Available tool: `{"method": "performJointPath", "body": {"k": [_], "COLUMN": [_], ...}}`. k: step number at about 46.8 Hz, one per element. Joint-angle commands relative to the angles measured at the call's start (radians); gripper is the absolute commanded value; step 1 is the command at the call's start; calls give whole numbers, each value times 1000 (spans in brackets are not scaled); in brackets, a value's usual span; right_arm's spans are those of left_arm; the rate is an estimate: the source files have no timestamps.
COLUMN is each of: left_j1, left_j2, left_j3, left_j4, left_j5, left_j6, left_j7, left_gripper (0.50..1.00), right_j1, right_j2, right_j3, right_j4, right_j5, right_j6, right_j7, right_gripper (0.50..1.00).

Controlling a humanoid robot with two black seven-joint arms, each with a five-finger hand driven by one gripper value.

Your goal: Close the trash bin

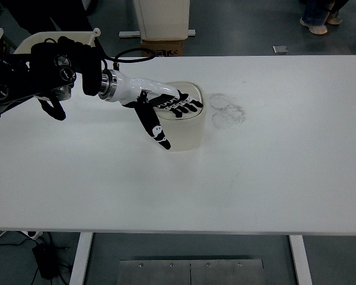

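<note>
The trash bin (182, 122), a small pale tub with rounded corners, is stood on the white table (273, 178) left of centre and towards the far edge. Its lid (191, 91) is seen lying flat across the top; no open gap is made out from this height, though full seating cannot be confirmed.

The left hand (166, 107) is laid palm-down on the lid with the fingers (187, 106) spread flat across it and clamped on nothing. The thumb is hung down the left side of the bin. The flat, open posture is judged suited to pressing, so that force is spread over the lid and the light tub is not tipped.

Faint ring marks (226, 110) are noted on the table just right of the bin.

The right hand is not in view.

Judgement: closing is at or near its end.
</note>
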Motion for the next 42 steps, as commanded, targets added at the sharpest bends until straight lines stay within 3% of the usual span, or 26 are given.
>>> {"method": "performJointPath", "body": {"k": [1,25,42], "left_j1": [2,-35,31], "left_j2": [0,38,25], "left_j3": [2,-73,-231], "left_j4": [0,20,175], "left_j5": [4,-22,-273], "left_j6": [1,36,97], "left_j7": [0,-1,-35], "left_gripper": [1000,1000,1000], "right_j1": [0,0,0], "right_j2": [0,0,0], "right_j3": [0,0,0], "right_j4": [0,0,0], "right_j5": [0,0,0], "right_j6": [0,0,-1], "right_j7": [1,-1,-1], "right_gripper": [993,993,993]}}
